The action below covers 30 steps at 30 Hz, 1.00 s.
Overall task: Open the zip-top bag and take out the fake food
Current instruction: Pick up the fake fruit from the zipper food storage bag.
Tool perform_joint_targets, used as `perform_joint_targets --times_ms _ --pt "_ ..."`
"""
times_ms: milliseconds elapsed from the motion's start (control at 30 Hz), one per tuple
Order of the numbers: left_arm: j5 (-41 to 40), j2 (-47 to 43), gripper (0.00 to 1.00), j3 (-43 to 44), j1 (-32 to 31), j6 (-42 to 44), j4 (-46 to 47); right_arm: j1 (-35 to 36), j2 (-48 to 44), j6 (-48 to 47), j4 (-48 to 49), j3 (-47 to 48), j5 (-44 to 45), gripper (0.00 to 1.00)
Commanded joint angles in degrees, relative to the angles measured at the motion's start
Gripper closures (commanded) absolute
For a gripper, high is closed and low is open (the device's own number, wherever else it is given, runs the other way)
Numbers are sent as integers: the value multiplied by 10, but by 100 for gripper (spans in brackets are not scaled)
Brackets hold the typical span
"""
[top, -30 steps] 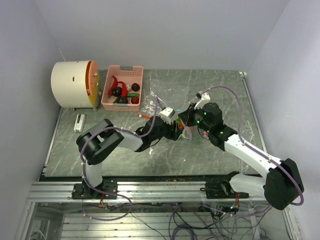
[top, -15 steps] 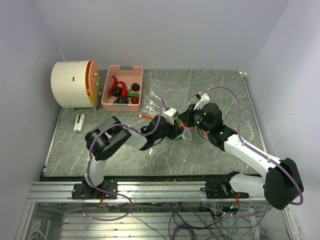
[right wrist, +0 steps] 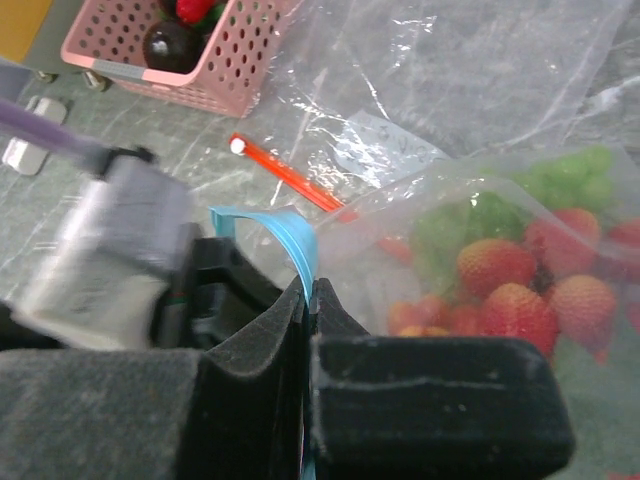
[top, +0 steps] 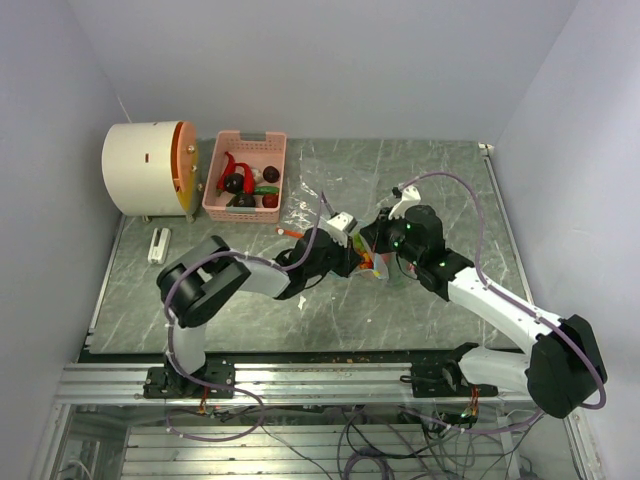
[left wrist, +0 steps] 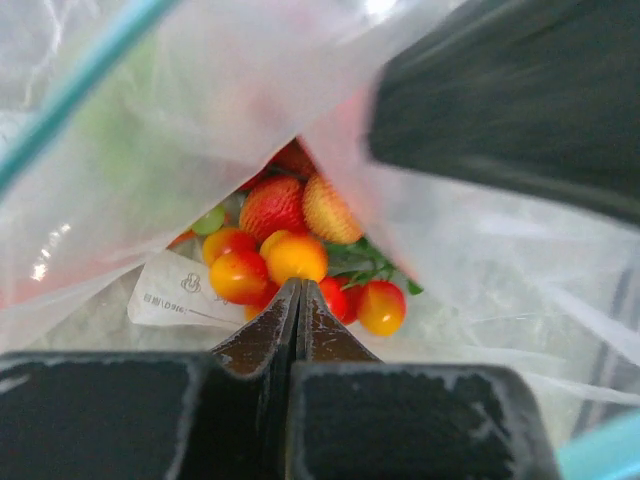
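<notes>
We are viewing the right gripper (right wrist: 308, 290) clamping the blue zip strip (right wrist: 292, 232) of the bag (right wrist: 560, 200), the left gripper (left wrist: 298, 285) closed (film hold unclear); the fake food (left wrist: 290, 225) is lying inside, just beyond the left tips.

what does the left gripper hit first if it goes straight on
Likely the orange-red fake fruit just past the left gripper tips, in the bag; depth is unclear, so bag film may come first.

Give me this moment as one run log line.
left fingers: shut at zip-top bag mouth, hold unclear | right fingers: shut on blue zip strip | fake food: inside bag
</notes>
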Motion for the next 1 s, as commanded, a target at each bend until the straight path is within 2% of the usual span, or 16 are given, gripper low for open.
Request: perform_joint_targets --times_ms 0,133,233,267,400,467,633,733,867,967 --pt "6 -69 93 -6 -3 21 -27 -8 7 -18 -17 20 33 100" --pt "0 -97 93 -7 -2 30 -47 -11 7 -16 -16 19 27 100" --pt "-1 -97 89 -7 -3 34 -48 -12 5 -20 -24 22 26 100" --pt "-1 -92 87 -6 -3 34 -47 -12 1 -21 -28 24 26 97" --pt "9 -64 81 -5 -3 22 -30 -13 -27 -56 -32 26 16 48" --pt "13 -47 79 -4 -3 14 -15 -18 -40 -64 -46 30 31 37" --pt "11 -7 78 10 -3 8 -15 -26 -130 -51 -3 -36 102 31" --pt "7 2 79 10 -2 8 -15 -70 -149 -20 -7 -62 142 25" --pt "4 1 78 -3 -3 8 -9 -198 -82 35 -30 -48 10 19" --pt "-4 -9 78 -25 -2 8 4 -237 -26 40 -28 -25 -27 17"
